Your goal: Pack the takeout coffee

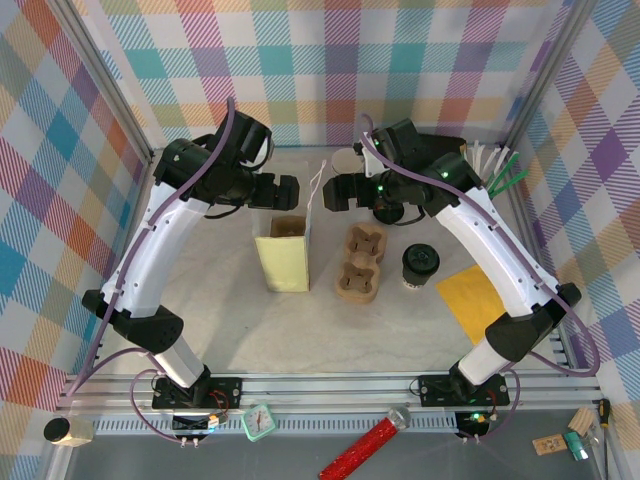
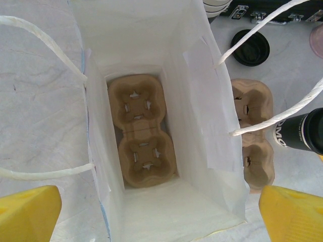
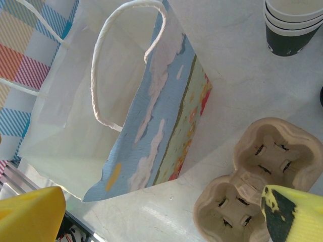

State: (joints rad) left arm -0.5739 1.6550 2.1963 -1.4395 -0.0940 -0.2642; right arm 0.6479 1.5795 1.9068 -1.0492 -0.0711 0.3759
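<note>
1. Jaws of the left gripper [image 1: 290, 187] stand wide with nothing between them. In its wrist view we see its yellow fingertips [image 2: 28, 212] at the two lower corners, straddling the open mouth of the white paper bag [image 2: 202, 101].
2. The right gripper [image 1: 335, 191] is just as wide and holds nothing. From its own camera we see the bag's printed outer side between its fingers.
3. The takeout coffee [image 1: 420, 265] sits in neither pair of jaws. It stands upright on the table [image 1: 300, 330], well apart from both grippers and close under the right forearm.
4. It is just right of a loose cup carrier [image 1: 362, 262] and just beside a yellow sheet [image 1: 475, 300]. From the left wrist we catch it at the right edge, outside the bag.
5. We see a small cup with a dark body, a round black lid and white lettering on its side, which we cannot read in full.
6. A second carrier [image 2: 141, 133] lies flat on the bottom of the bag.
7. Both arms rise from their bases at the near edge and bow outward. They then bend inward, so the grippers face each other over the far middle of the table, with the bag's handle between them.
8. Farther out we see a stack of paper cups [image 3: 292, 25] and a loose black lid [image 2: 250, 48] on the table.
</note>
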